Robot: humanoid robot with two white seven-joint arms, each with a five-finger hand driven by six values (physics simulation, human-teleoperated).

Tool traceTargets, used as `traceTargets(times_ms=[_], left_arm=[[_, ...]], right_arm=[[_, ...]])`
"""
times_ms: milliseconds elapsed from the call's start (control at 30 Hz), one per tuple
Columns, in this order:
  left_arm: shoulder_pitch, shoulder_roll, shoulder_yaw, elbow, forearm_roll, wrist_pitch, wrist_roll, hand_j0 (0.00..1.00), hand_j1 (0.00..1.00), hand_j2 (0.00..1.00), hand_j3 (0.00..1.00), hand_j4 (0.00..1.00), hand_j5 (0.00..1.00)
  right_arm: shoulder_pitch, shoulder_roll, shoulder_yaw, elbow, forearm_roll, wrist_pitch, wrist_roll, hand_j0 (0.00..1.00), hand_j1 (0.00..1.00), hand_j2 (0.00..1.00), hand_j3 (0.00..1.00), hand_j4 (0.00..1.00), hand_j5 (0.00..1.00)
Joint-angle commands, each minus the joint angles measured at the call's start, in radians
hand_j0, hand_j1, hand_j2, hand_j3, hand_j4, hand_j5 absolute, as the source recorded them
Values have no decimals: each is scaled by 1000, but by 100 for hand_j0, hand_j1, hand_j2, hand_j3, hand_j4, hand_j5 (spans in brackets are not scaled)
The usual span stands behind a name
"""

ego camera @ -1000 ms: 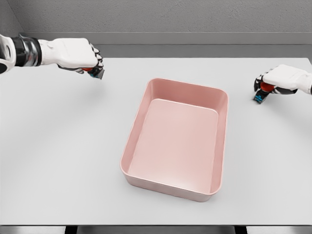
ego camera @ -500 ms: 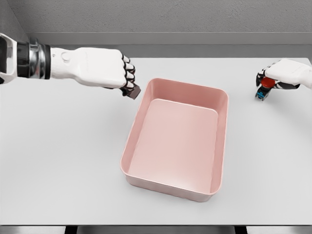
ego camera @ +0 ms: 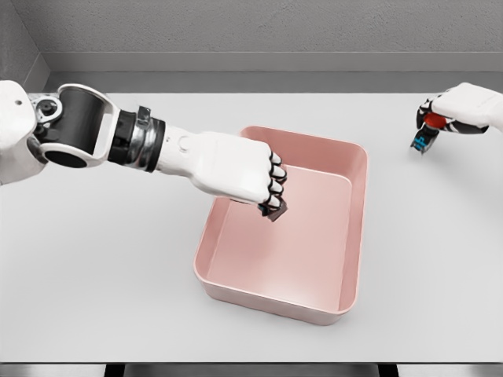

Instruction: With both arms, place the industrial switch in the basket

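The left hand point(ego camera: 236, 169) is curled tight around a small dark industrial switch point(ego camera: 275, 210), holding it above the floor of the shallow pink plastic rectangular basket point(ego camera: 355, 236). Far to the basket's right, near its back corner, the right hand point(ego camera: 460, 110) is closed on a second switch with a red button point(ego camera: 428, 129), lifted over the grey table point(ego camera: 102, 259). Both units look small, rigid and light; a fist grip around the body seems adequate.

Left arm point(ego camera: 157, 149) stretches across the basket's point(ego camera: 357, 236) left rim, fist over the back-left of its floor; the basket's right half lies open, and bare table point(ego camera: 440, 251) flanks its right side.
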Motion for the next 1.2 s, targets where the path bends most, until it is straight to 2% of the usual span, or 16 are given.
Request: traceTargets(times_ms=[0,33,233,267,300,333,367,433,467,500,533,700,800,933,1100,1167], left_arm=[[0,-11,-13,0,8,2,4,91,91,91,91,91,91],[0,-9,-13,0,8,2,4,100,100,100,100,100,100],[-3,-18,-12,1,19,2,7,100,100,100,100,100,100],[-3,-11,-9,1,32,2,7,100,100,100,100,100,100],[-20,11,-2,4,66,2,12,100,100,100,100,100,100],[-28,77,-1,8,124,2,12,100,100,100,100,100,100],[-41,182,1,18,198,2,13,100,100,100,100,100,100],[-40,368,1,144,341,2,13,100,100,100,100,100,100],[-29,387,-6,276,401,2,13,100,100,100,100,100,100],[-6,387,-7,380,422,2,13,100,100,100,100,100,100],[24,390,-7,425,419,2,13,100,100,100,100,100,100],[80,387,-10,414,422,2,13,100,100,100,100,100,100],[106,384,-10,302,425,2,13,100,100,100,100,100,100],[117,373,-12,299,434,2,13,100,100,100,100,100,100],[118,344,-13,293,433,2,12,100,100,100,100,100,100],[118,344,-13,291,434,2,12,100,100,100,100,100,100]], right_arm=[[0,-2,-11,-10,-6,1,1,49,49,49,49,49,49],[0,-5,-14,-18,-6,1,1,49,49,49,49,49,49],[2,-22,-28,-44,-8,1,1,49,49,49,49,49,49],[2,-23,-28,-70,-8,1,2,49,49,49,49,49,49],[2,-23,-30,-74,-8,1,2,49,49,49,49,49,49],[2,-23,-31,-77,-8,1,8,49,49,49,49,49,49],[2,-23,-31,-91,-8,1,8,49,49,49,49,49,49],[2,-23,-30,-107,-8,1,8,49,49,49,49,49,49],[2,-23,-30,-113,-8,1,10,49,49,49,49,49,49],[2,-23,-31,-120,-8,1,10,49,49,49,49,49,49],[2,-23,-31,-130,-8,1,21,49,49,49,49,49,49],[3,-51,-59,-162,-8,1,22,48,48,48,48,48,48],[3,-52,-59,-193,-11,1,22,48,48,48,48,48,48],[11,-85,-60,-268,-14,1,22,48,48,48,48,48,48],[12,-86,-59,-291,-14,1,22,48,48,48,48,48,48],[25,-88,-60,-346,-14,1,24,48,48,48,48,48,48]])
